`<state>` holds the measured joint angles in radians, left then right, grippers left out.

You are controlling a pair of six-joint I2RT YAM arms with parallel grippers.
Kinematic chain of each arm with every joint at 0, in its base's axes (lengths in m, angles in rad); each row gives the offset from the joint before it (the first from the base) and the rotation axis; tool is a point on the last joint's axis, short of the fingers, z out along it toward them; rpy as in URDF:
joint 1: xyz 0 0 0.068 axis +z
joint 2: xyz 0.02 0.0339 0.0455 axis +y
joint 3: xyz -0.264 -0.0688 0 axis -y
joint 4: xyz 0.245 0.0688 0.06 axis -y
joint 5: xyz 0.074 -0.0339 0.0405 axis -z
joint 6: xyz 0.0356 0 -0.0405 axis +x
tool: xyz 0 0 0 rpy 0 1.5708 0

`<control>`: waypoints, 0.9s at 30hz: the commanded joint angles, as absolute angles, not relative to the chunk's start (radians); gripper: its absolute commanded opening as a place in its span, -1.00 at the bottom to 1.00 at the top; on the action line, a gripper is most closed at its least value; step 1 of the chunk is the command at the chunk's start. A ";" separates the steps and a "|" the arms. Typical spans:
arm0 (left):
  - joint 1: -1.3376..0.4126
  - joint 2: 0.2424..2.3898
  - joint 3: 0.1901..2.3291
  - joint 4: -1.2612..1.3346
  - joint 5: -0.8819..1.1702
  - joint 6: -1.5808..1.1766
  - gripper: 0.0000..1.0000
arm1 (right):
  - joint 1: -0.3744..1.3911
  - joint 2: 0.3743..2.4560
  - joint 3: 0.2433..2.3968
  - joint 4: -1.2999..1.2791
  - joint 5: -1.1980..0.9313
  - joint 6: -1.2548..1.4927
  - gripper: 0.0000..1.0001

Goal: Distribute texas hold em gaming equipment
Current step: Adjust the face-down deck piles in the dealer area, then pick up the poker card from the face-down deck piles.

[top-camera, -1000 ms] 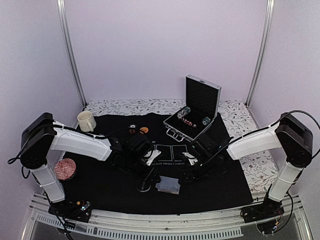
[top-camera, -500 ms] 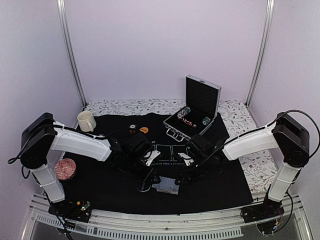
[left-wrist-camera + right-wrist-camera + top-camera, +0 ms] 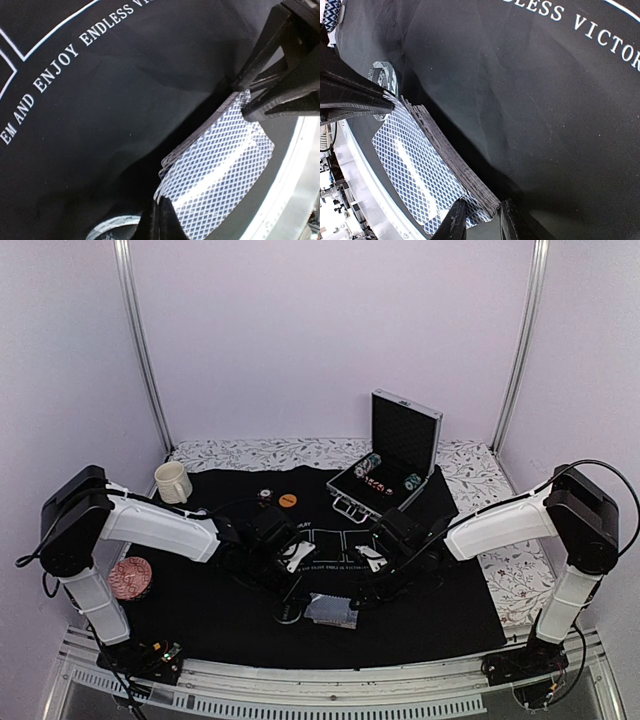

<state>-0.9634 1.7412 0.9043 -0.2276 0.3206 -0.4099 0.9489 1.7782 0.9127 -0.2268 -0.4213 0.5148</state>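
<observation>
The deck of playing cards (image 3: 332, 612) sits low in the centre of the overhead view, on the black felt mat (image 3: 200, 620), with an arm at each end of it. The right gripper (image 3: 480, 216) has its fingers closed across the thickness of the stack at one corner. The left gripper (image 3: 384, 98) is pinched right shut at the opposite corner, on what looks to me like just the top card or two. My worry is the peel: if the left one has nipped more than one card, or the right one's hold is slack, the fanned stack could slide apart and spill, or the whole deck could drag along. The black-and-white disc (image 3: 382, 75) lies just beside that corner and could get knocked. From overhead the grippers hide both grips. The right wrist view, lower left, shows the stepped card edges, and the left wrist view shows a glossy stripe across the top card, as if it is bowed.
</observation>
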 commanded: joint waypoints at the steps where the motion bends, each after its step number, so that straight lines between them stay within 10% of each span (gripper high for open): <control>1: -0.956 1.706 0.893 -0.218 0.347 -0.408 -1.00 | 0.962 1.800 0.921 -0.271 -0.372 0.505 -0.48; 27: -0.932 1.633 0.868 -0.269 0.361 -0.351 -1.00 | 0.962 1.778 0.936 -0.316 -0.346 0.475 -0.47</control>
